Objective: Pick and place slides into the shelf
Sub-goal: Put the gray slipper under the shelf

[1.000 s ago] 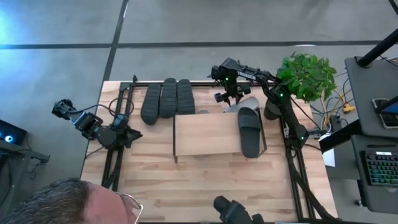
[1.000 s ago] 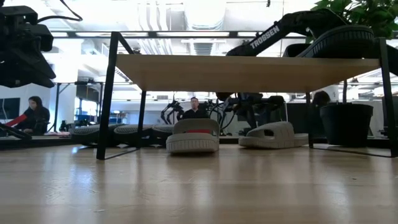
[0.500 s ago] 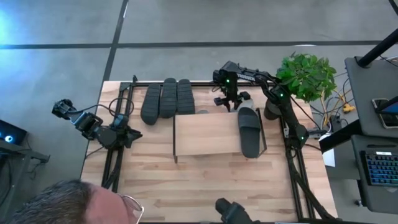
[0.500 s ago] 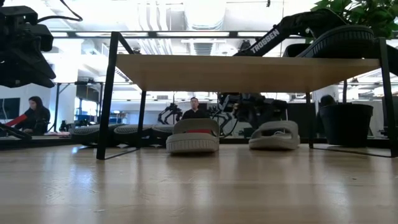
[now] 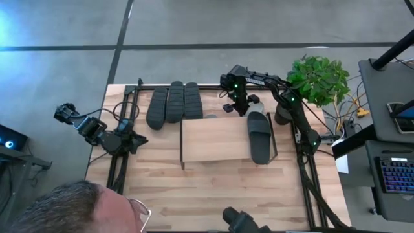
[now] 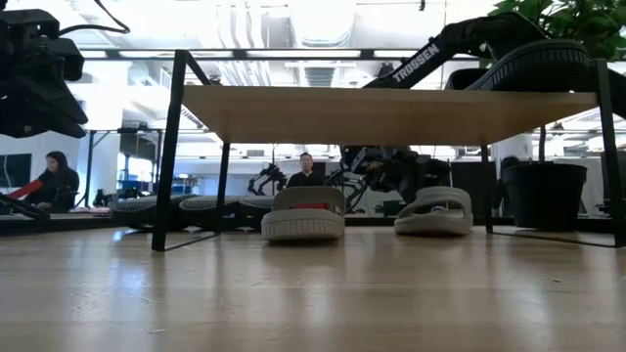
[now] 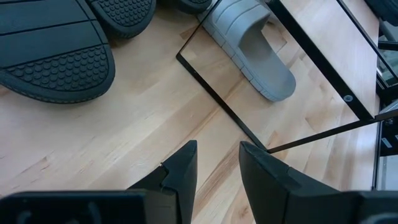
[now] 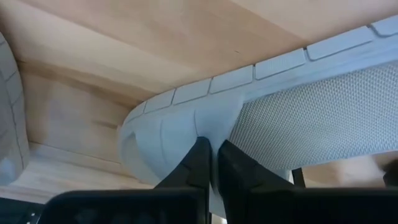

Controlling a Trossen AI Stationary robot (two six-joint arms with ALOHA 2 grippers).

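We find the right tool (image 5: pixel 240 107) at the back edge of the shelf (image 5: pixel 213 139), its fingers pinched together on the rim of a light grey slide (image 8: pixel 249 118) that rests on the desk (image 5: pixel 213 188) under the shelf's right half. We advise confirming the pinch holds before moving it. The left tool (image 7: pixel 217 163) waits well left of the shelf, partly open, holding nothing.

floor (image 5: pixel 194 26): grey concrete | potted plant (image 5: pixel 318 77) | ceiling ducts (image 6: pixel 264 24)
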